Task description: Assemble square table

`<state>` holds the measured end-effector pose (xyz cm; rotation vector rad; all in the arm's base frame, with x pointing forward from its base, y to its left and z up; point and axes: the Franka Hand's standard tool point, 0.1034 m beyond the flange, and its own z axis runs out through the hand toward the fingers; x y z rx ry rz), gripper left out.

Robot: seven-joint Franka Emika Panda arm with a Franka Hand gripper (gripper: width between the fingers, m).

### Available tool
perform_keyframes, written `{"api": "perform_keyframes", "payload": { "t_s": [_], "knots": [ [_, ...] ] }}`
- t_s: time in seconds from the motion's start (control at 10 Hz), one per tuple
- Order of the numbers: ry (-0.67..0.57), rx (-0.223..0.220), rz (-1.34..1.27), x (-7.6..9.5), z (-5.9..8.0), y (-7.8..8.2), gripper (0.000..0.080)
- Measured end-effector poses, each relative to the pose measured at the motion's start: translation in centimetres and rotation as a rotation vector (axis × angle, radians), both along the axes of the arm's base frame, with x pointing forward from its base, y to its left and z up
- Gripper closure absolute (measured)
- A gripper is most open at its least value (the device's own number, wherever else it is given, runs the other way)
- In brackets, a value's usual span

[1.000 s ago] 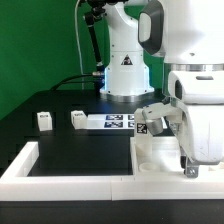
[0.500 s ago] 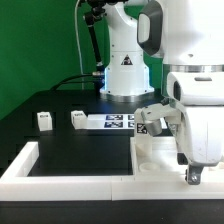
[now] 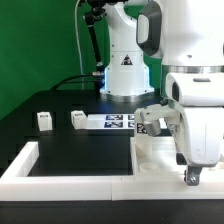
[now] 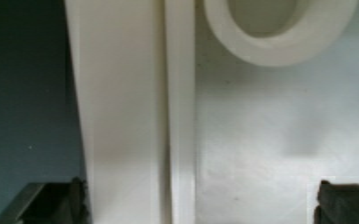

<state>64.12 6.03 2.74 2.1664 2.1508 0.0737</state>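
The white square panel (image 3: 152,156) lies flat at the exterior view's right, inside the corner of the border wall. My gripper (image 3: 189,168) hangs low over it, open and holding nothing. In the wrist view the panel's raised rim (image 4: 130,110) runs straight between my fingers, with a round socket ring (image 4: 247,40) on the panel face. One fingertip (image 4: 51,202) is over the dark table and the other over the panel, so the gripper (image 4: 201,205) straddles the rim without touching it. Two white tagged legs (image 3: 44,121) (image 3: 78,118) stand apart at the exterior view's left. Another tagged white block (image 3: 148,119) shows beside the gripper.
The marker board (image 3: 115,123) lies behind the panel, between the legs and the gripper. The long white L-shaped border wall (image 3: 70,171) runs along the front and up the exterior view's left side. The arm's base (image 3: 124,72) stands at the back.
The jaws have spread wide apart and let go of the panel's rim. The gripper as a whole has stayed in place. The panel and legs have not moved.
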Motion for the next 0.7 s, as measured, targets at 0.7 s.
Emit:
{"api": "perform_keyframes", "payload": {
  "t_s": [0.7],
  "knots": [
    [0.011,-0.037,-0.267,-0.3,7.5,-4.6,0.015]
  ]
}}
